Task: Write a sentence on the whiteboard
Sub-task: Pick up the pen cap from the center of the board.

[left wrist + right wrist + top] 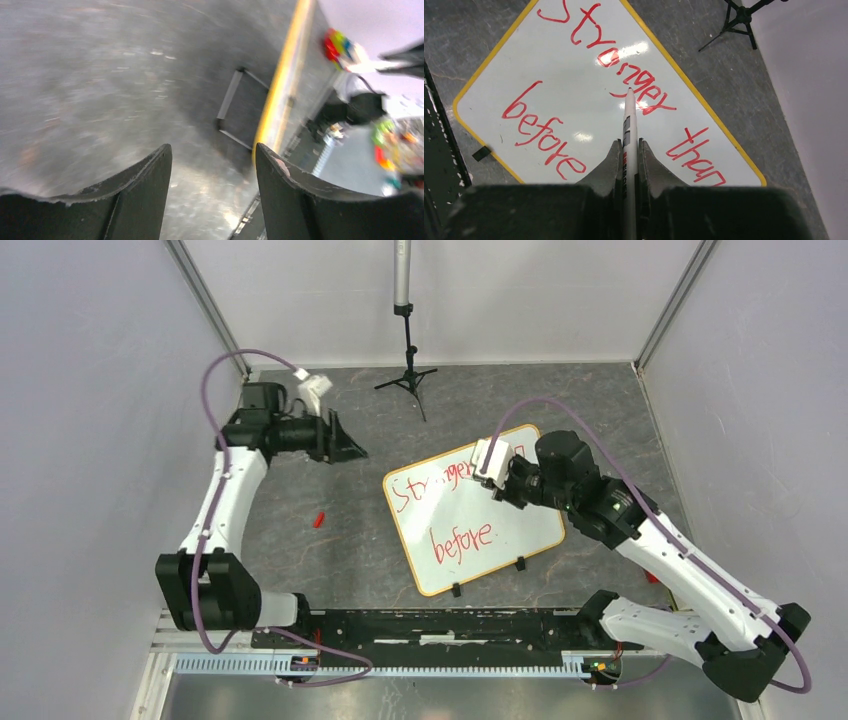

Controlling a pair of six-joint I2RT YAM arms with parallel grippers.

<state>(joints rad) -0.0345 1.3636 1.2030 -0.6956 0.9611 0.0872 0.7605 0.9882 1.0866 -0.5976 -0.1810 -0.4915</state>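
Note:
The whiteboard [500,540] lies tilted on the grey table, with a yellow frame and two black clip feet on its near edge. The sentence [462,537] in red marker reads "Stronger than" and below it "before"; it also shows in the right wrist view [624,75]. My right gripper [629,145] is shut on a white marker [629,120], tip pointing at the board near "Stronger", held above it. In the top view the right gripper [497,476] hovers over the board's upper part. My left gripper [350,447] is open and empty, away to the left; its view shows table and the board's edge.
A red marker cap [319,520] lies on the table left of the board. A small black tripod [407,378] stands at the back. Grey walls close in left and right. A black rail [440,625] runs along the near edge.

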